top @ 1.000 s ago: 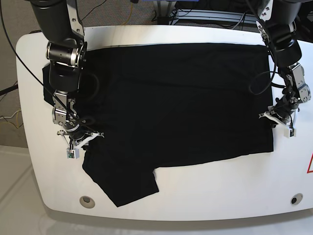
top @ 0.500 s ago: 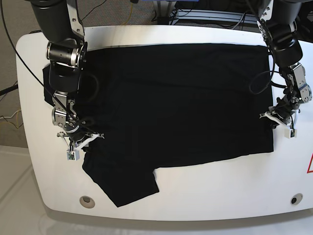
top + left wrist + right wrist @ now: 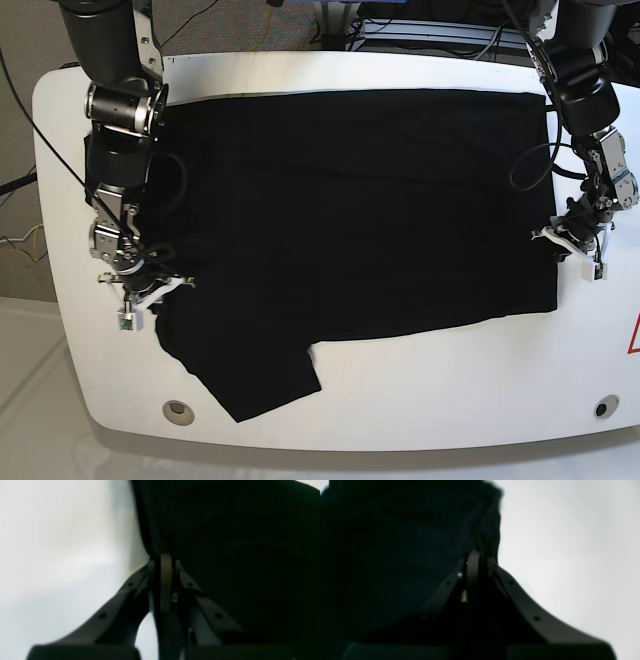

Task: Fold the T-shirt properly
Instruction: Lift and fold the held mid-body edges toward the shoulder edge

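The black T-shirt (image 3: 350,210) lies spread flat on the white table (image 3: 450,380), with one sleeve (image 3: 250,375) sticking out toward the front edge. In the base view my right gripper (image 3: 152,288) is at the shirt's left edge, shut on the cloth. My left gripper (image 3: 553,240) is at the shirt's right edge, also shut on the cloth. The left wrist view shows the left gripper (image 3: 163,558) closed on the T-shirt's (image 3: 237,542) hem. In the right wrist view the right gripper (image 3: 476,555) pinches a bunched edge of the T-shirt (image 3: 395,542). No print shows.
Two round fittings (image 3: 179,410) (image 3: 601,407) sit in the table near its front corners. A red marking (image 3: 634,335) is at the right edge. Cables and a frame (image 3: 420,30) lie behind the table. Bare white table runs along the front.
My right gripper has moved left and slightly toward the front, dragging the shirt's left edge and the sleeve with it. The left gripper has stayed in place.
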Tool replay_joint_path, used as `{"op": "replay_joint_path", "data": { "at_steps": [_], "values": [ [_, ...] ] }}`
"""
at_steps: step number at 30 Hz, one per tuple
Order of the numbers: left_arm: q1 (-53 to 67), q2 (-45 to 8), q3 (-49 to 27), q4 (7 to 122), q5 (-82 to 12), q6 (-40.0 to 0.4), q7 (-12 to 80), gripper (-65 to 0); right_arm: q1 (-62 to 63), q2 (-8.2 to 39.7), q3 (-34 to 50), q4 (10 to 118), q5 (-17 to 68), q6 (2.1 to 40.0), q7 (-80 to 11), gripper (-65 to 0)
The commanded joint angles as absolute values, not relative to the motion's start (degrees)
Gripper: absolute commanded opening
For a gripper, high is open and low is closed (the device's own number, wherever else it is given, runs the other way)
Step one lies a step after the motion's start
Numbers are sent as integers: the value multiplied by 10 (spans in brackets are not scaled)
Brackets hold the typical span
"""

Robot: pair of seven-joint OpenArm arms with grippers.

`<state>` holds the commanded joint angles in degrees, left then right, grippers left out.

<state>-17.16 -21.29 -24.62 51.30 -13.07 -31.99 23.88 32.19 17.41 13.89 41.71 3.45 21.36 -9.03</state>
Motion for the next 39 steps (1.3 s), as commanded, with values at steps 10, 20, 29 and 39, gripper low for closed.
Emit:
{"op": "replay_joint_path", "data": {
  "at_steps": [10, 20, 29, 39],
  "values": [
    [-141, -213, -248, 576, -127, -320, 254, -650, 231, 175, 145, 616, 79, 222, -229, -650],
    [-85, -215, -253, 665, -131, -316, 276, -650, 150, 154, 153, 726, 53, 219, -197, -650],
    [-37, -217, -254, 730, -139, -314, 291, -650, 100, 147, 162, 788, 31, 218, -224, -650],
    [13, -214, -254, 808, -164, -312, 311, -650, 20, 143, 166, 886, 25, 221, -284, -650]
  ]
}}
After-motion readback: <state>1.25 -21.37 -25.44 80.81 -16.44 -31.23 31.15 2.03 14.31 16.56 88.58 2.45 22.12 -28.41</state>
